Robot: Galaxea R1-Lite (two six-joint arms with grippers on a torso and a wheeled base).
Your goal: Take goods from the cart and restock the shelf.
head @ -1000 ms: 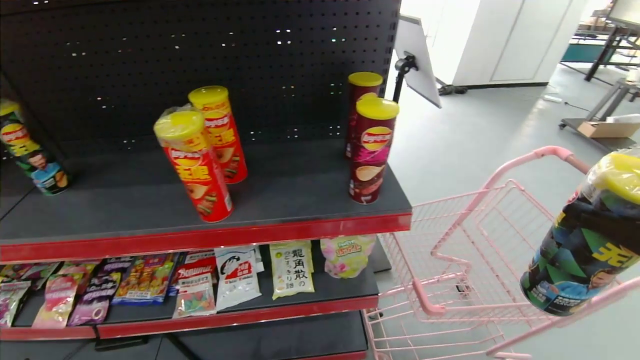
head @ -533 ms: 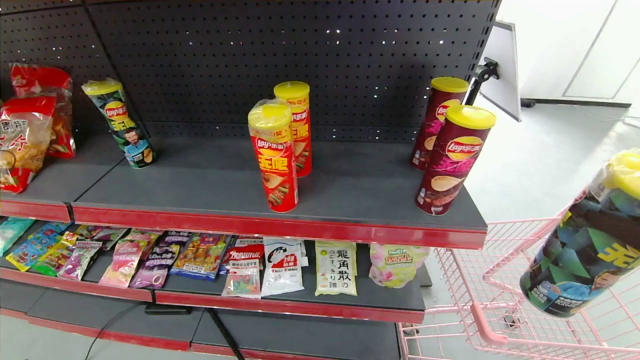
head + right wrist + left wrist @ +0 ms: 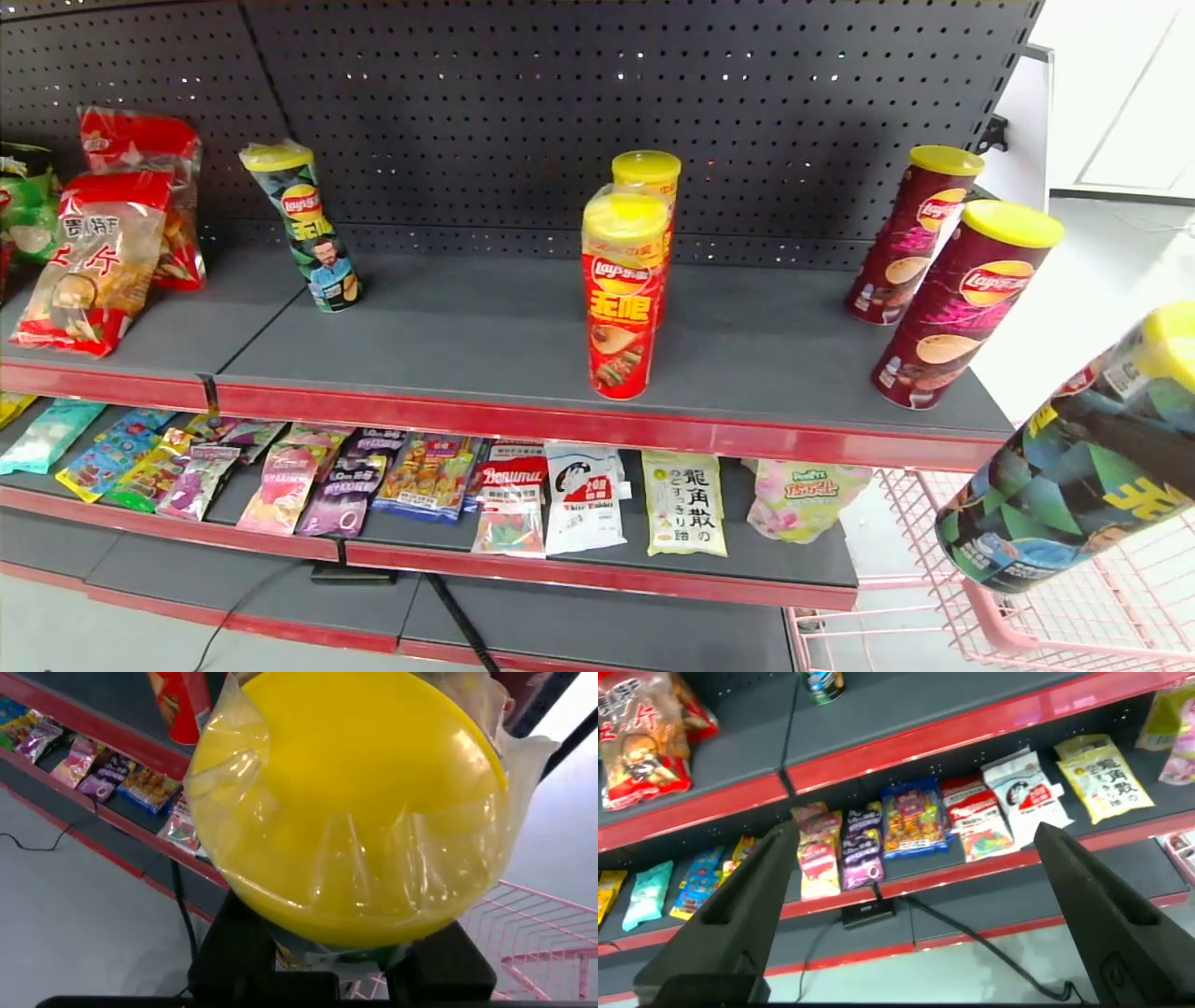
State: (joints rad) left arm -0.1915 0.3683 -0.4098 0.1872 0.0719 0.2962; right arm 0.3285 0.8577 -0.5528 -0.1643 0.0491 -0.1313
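Green-black chip can [image 3: 1074, 467] clamped in right gripper [image 3: 341, 971], not shelved yet.
Can tilted over the pink cart [image 3: 980, 611], just right of the shelf [image 3: 607, 425] edge; left gripper [image 3: 910, 840] jaws spread wide, near lower snack bags [image 3: 915, 826].

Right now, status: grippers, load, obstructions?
Right gripper shut on yellow-lidded dark cylindrical chip can, by pink wire cart. Left gripper open, facing lower shelf. Two red cans stand mid upper shelf.
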